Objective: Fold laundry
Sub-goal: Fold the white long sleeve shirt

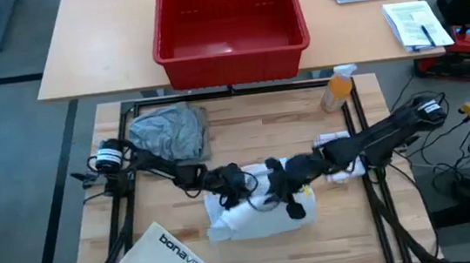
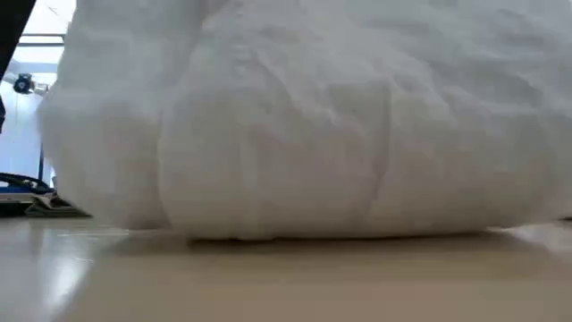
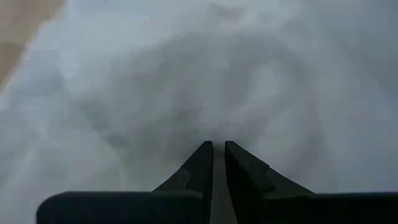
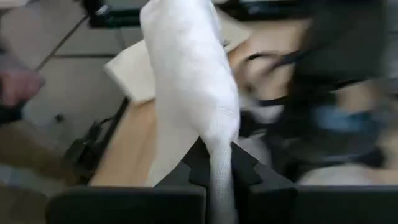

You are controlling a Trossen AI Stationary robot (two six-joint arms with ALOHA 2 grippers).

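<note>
High view: the pale wooden table point(image 1: 244, 130) fills the middle of the scene, and everything else sits in relation to it. Beyond its far edge, on a second tan tabletop, stands a deep red plastic bin point(image 1: 229, 25). On the wooden table's near half lies the large white button-front shirt point(image 1: 257, 214), a bunched soft heap — in the low view it bulks so close that it fills nearly the whole picture point(image 2: 304, 116), resting on the table surface. At the table's near left corner lies a stiff white bag printed "bonavita" point(image 1: 165, 261), flat and skewed, just beside the shirt but apart from it. Toward the table's far left corner lies the crumpled grey T-shirt point(image 1: 168, 131), well apart from the white shirt. At the far right corner stands an orange spray bottle with a white head point(image 1: 336, 88).

Both dark arms reach in over the middle of the table and meet above the white shirt. The left gripper point(image 1: 242, 183) is down on the shirt's left part; in its wrist view its fingers point(image 3: 200, 168) stand nearly together, pressed into white cloth. The right gripper point(image 1: 282, 179) is over the shirt's right part, its fingers point(image 4: 194, 163) clenched on a lifted fold of the white shirt — the cloth rises from between them.
</note>
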